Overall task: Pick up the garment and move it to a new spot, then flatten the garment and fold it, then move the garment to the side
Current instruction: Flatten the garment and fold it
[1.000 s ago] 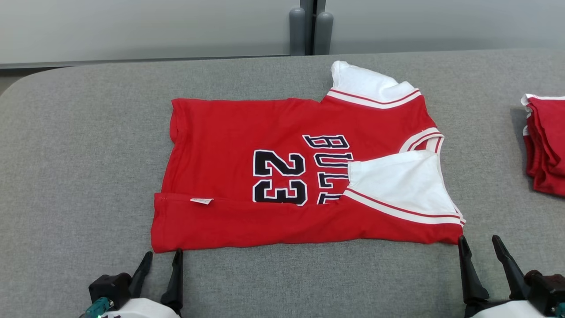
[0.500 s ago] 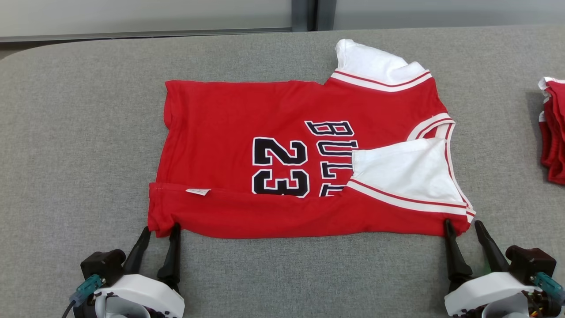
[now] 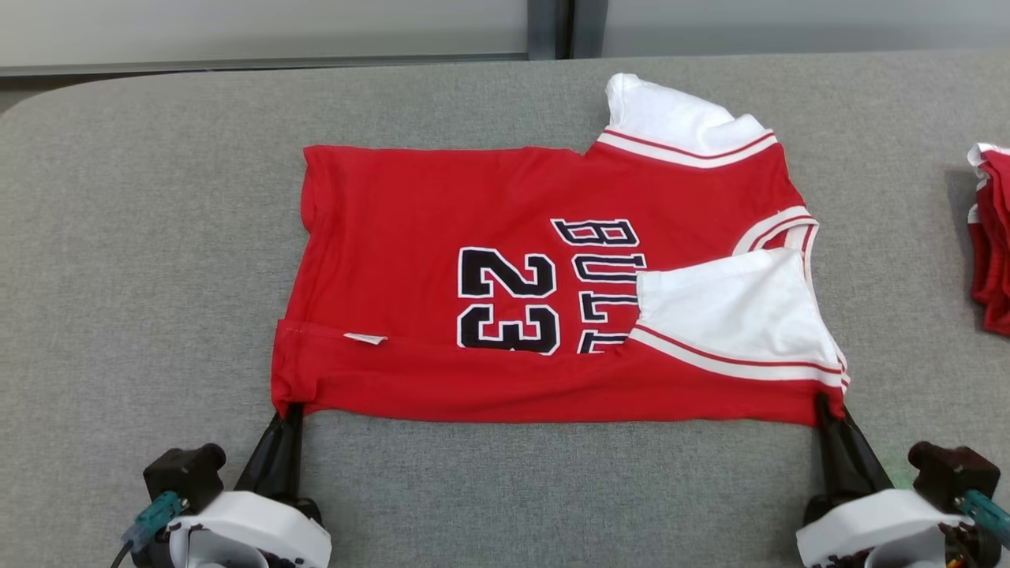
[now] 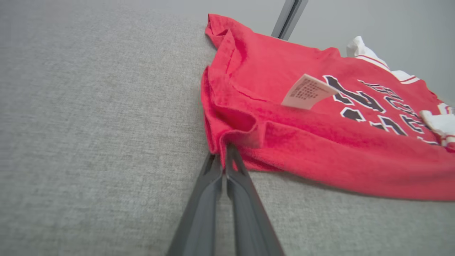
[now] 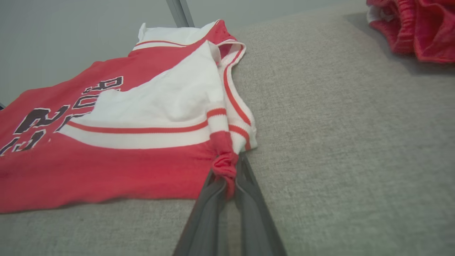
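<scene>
Now, left hand [image 3: 287, 411]: clamped on garment [image 3: 410, 221] corner, lower left
right hand [image 3: 825, 404]: clamped on garment corner, lower right

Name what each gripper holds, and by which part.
Both hold the red jersey by its near edge: left gripper at the hem corner, right gripper at the sleeve corner.

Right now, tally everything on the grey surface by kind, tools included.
Laid-out jersey: 1
Pile of red garments: 1
Tools: 2, the left tool and the right tool, each shut on a near corner of the jersey
Total: 4
</scene>
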Motion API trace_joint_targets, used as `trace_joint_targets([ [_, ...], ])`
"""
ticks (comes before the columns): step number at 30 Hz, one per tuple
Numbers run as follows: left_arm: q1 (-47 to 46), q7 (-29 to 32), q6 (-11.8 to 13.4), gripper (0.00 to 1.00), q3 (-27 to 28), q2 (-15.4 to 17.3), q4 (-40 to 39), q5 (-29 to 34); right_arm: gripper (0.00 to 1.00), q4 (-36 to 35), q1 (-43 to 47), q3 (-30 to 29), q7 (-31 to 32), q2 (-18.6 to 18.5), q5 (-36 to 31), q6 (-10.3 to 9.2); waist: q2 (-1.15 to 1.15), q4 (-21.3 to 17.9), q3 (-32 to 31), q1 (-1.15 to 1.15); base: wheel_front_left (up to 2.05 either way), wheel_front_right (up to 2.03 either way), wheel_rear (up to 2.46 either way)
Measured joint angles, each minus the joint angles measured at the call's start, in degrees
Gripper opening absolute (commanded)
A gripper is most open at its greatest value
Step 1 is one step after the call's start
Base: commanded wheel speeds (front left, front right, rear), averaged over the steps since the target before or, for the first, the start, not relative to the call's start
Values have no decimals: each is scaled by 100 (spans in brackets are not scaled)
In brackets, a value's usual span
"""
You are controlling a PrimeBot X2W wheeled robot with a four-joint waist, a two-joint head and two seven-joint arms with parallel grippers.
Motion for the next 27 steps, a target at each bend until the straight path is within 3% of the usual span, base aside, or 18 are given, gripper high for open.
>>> trace_joint_targets([
  [18,1578,428,154,0,81,103,-575,-344,0,-601,1740,-58,346,-131,219,0,0,212,-950,0,0,0,0],
  [19,1607,514,177,0,68,102,-575,-348,32,-602,1768,-40,346,-137,225,0,0,217,-986,0,0,0,0],
  [20,1638,521,177,20,66,89,-583,-371,63,-599,1783,-33,348,-143,230,0,0,218,-1015,0,0,0,0],
  [21,1649,595,188,100,57,67,-580,-421,100,-598,1790,-24,359,-157,267,-1,0,217,-1034,0,0,0,0],
  [27,1623,382,469,100,79,64,-823,-272,100,-1063,1662,-242,125,-212,94,-4,0,181,-1133,0,0,0,0],
])
